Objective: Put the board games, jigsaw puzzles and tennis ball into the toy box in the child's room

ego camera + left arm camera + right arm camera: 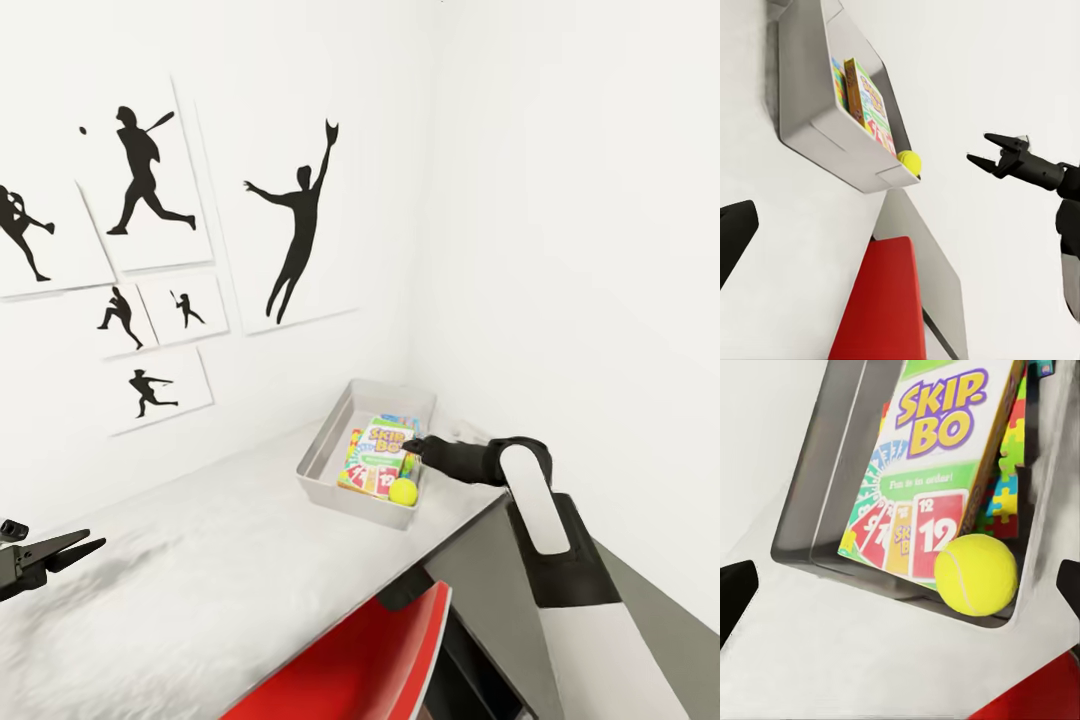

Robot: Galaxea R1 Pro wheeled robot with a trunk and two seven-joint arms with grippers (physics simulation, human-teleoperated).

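The light grey toy box (322,452) stands at the far end of the white table (200,580), by the corner of the walls. Inside it a green, yellow and red Skip-Bo board game (922,457) lies on top of a jigsaw puzzle (1009,472), whose bright pieces show along one side. The tennis ball (976,574) rests in the box's near corner, against the game. My right gripper (410,446) hovers open just above the box, fingertips (739,589) wide apart, holding nothing. My left gripper (97,540) is open and empty, low over the table's near left end.
A red chair (370,660) is tucked under the table's front edge. A grey side panel (480,590) runs below the table's right end. Sports silhouette posters (290,220) hang on the wall behind. White walls close in the box's corner.
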